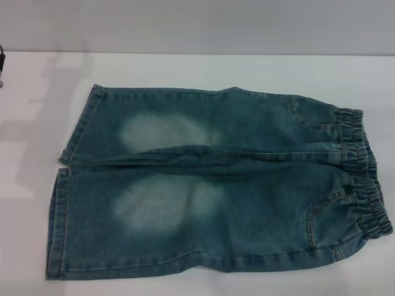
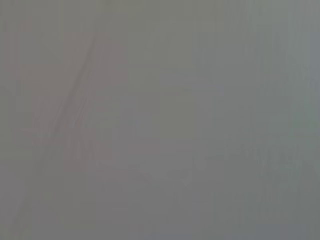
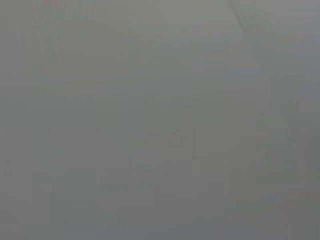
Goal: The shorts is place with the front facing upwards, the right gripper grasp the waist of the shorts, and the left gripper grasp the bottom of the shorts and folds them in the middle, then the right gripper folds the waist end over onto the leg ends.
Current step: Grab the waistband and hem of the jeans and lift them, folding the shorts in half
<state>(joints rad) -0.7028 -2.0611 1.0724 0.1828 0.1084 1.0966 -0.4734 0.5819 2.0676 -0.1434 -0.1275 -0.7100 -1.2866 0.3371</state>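
Blue denim shorts (image 1: 210, 185) lie flat and spread out on the white table (image 1: 37, 80) in the head view, front side up, with pale faded patches on both legs. The waist end (image 1: 364, 172), with its ruffled elastic band and pockets, points to the right. The bottom of the shorts, two straight stitched leg hems (image 1: 65, 197), lies at the left. Neither gripper shows in the head view. Both wrist views show only a plain grey surface, with no fingers and no cloth.
A small dark object (image 1: 2, 65) pokes in at the far left edge of the head view; I cannot tell what it is. A grey wall (image 1: 197, 24) runs behind the table's back edge. White table surface surrounds the shorts.
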